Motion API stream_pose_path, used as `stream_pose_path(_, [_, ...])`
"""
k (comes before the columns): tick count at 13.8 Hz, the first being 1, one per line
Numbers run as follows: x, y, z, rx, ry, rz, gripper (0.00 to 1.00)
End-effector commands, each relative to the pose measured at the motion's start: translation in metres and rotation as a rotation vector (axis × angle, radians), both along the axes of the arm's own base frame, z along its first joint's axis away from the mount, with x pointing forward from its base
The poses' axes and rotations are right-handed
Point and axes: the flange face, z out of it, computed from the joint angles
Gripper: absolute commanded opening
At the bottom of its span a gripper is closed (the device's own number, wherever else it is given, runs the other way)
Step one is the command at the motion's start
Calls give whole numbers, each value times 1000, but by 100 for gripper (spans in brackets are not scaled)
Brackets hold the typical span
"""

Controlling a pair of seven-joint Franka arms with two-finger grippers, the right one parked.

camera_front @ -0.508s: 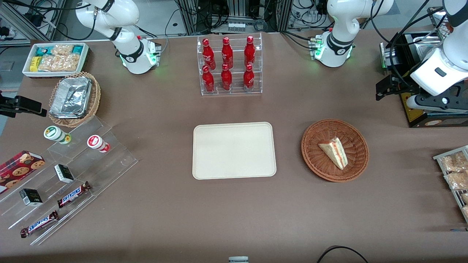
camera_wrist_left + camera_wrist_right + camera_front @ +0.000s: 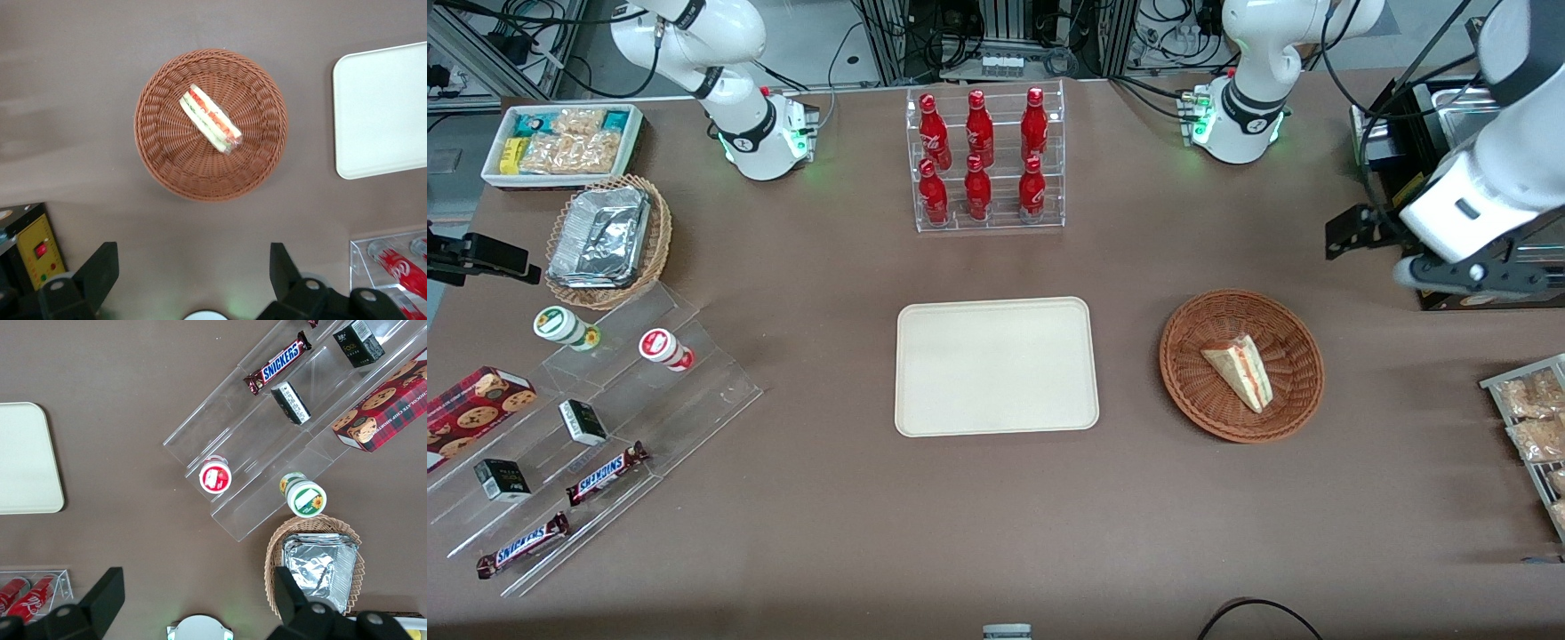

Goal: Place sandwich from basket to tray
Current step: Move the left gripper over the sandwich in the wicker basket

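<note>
The sandwich (image 2: 1240, 372), a pale bread wedge with red and green filling, lies in the round reddish-brown wicker basket (image 2: 1282, 336). The cream tray (image 2: 996, 366) lies flat beside the basket, toward the parked arm's end, with nothing on it. The left arm's gripper (image 2: 1467, 277) hangs high above the table, farther from the front camera than the basket and toward the working arm's end. It is open and holds nothing. The left wrist view shows the gripper (image 2: 191, 257) with jaws wide apart, the sandwich (image 2: 210, 119) in the basket (image 2: 167, 155), and a corner of the tray (image 2: 380, 113).
A clear rack of red bottles (image 2: 983, 160) stands farther back than the tray. A black box (image 2: 1449, 284) sits under the working arm. A rack of snack packets (image 2: 1534, 427) is at the working arm's end. A tan basket with foil containers (image 2: 605, 238) and clear snack steps (image 2: 605, 427) are at the parked arm's end.
The left arm's gripper has moved a little lower. The sandwich, basket and tray have not moved.
</note>
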Motion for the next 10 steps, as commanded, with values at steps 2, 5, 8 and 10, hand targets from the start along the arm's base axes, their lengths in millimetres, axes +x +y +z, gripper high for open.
stream_pose_path(2, [-5,0,-63,-3,-38,-9,100])
stream_pose_path(5, [-16,1,-119,-2,-96,8,100])
stream_pose_path(8, [-28,3,-168,-4,-164,64,100])
stream_pose_path(10, [-26,-2,-183,-5,-172,163,100])
